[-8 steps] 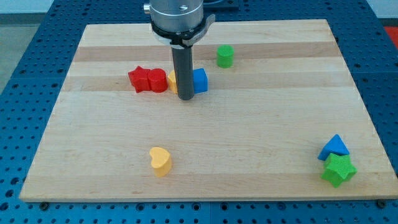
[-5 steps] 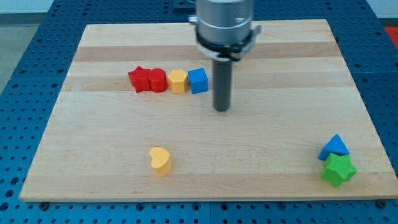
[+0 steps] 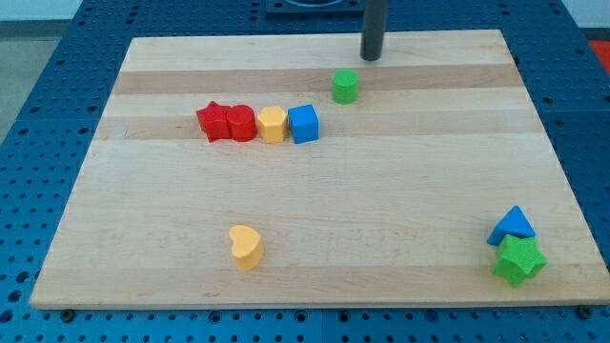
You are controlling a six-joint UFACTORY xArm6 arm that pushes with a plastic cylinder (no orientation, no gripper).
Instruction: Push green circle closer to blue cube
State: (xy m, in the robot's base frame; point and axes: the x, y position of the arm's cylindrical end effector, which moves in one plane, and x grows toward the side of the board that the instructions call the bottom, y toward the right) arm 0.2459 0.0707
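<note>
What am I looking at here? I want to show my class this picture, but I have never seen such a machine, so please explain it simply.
This is a single camera view looking down at a wooden board on a blue perforated bench. The dark rod at the view's top is the end of a robot arm; it has no grasping part and holds nothing, it only pushes blocks with my tip.

On the board, a row runs from the view's left: red star, red block, yellow block, blue cube. The green circle sits apart, up and right of the cube, with my tip just beyond it towards the top right. A yellow heart lies near the bottom; a blue triangle and green star sit bottom right.
</note>
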